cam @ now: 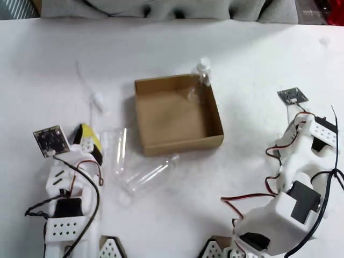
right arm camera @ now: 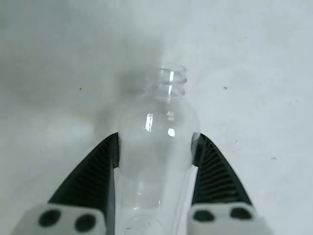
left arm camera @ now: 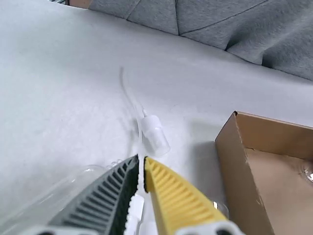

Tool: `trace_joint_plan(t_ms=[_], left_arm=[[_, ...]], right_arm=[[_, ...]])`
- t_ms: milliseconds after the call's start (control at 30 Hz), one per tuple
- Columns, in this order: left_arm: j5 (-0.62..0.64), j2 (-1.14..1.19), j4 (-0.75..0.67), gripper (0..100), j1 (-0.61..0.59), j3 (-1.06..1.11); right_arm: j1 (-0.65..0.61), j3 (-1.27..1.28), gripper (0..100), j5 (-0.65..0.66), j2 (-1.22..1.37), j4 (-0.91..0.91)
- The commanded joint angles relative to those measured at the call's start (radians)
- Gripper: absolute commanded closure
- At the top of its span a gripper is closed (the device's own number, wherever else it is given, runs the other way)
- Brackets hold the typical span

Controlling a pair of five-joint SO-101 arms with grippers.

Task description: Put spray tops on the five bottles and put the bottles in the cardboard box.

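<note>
The right gripper pinches a clear, open-necked plastic bottle: light, slick, probably crushable, best held mid-body. The left gripper is pressed together.

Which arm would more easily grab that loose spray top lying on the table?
Left, probably. The left gripper sits right beside the spray top, while the right gripper is clamped on an uncapped bottle.

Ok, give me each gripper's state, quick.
Left gripper: shut on a small white piece; what it is cannot be told.
Right gripper: shut on a clear bottle with no top.
</note>
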Motion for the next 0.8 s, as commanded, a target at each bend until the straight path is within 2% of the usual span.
trace_joint_plan(t_ms=[0, 133, 267, 400, 500, 767], left_arm=[[-0.009, -0.004, -0.023, 98, -0.012, -0.005], [-0.009, -0.002, 0.069, 98, -0.012, -0.044], [-0.009, -0.002, 0.304, 98, -0.012, -0.186], [-0.044, -0.002, 0.468, 98, -0.002, -0.331], [-0.101, -0.001, 0.537, 98, 0.015, -0.423], [-0.104, 0.051, 0.654, 98, 0.018, -0.612]], right_arm=[[-0.013, -0.02, 97.9, -0.051, -0.021, 0.065], [-0.033, -0.006, 97.9, -0.126, -0.073, 0.117], [-0.035, 0.049, 97.9, -0.123, -0.176, 0.14], [-0.035, 0.121, 97.9, -0.121, -0.271, 0.139], [-0.035, 0.149, 97.9, -0.121, -0.311, 0.139], [-0.024, 0.158, 97.9, -0.095, -0.323, 0.139]])
